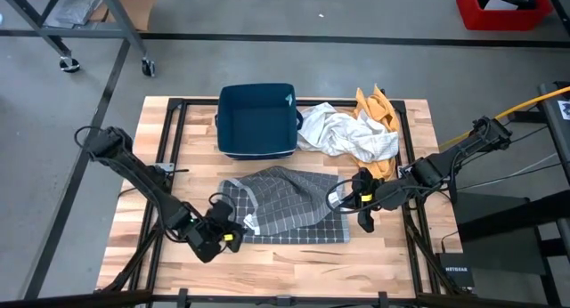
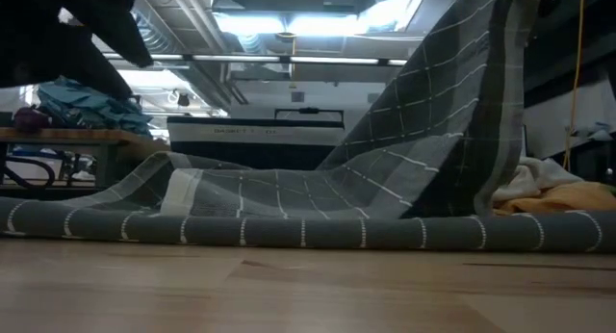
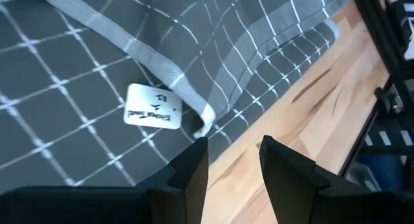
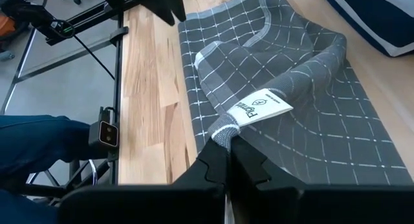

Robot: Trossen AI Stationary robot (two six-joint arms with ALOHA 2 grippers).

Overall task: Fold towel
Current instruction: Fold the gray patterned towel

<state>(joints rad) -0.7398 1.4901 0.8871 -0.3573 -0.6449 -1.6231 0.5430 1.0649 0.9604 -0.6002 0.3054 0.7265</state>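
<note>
Towel corner pinched by right gripper; left gripper open.

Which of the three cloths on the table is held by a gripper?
The grey checked towel. The right gripper pinches its corner by the label, lifting it. The white cloth and orange cloth lie untouched beside the blue bin.

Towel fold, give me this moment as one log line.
left tool: open, beside towel edge | right tool: shut on towel corner, lifted | fold: unfinished

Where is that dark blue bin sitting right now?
In the high view, the dark blue bin sits at the table's far edge, beside the white cloth and behind the grey checked towel.
</note>
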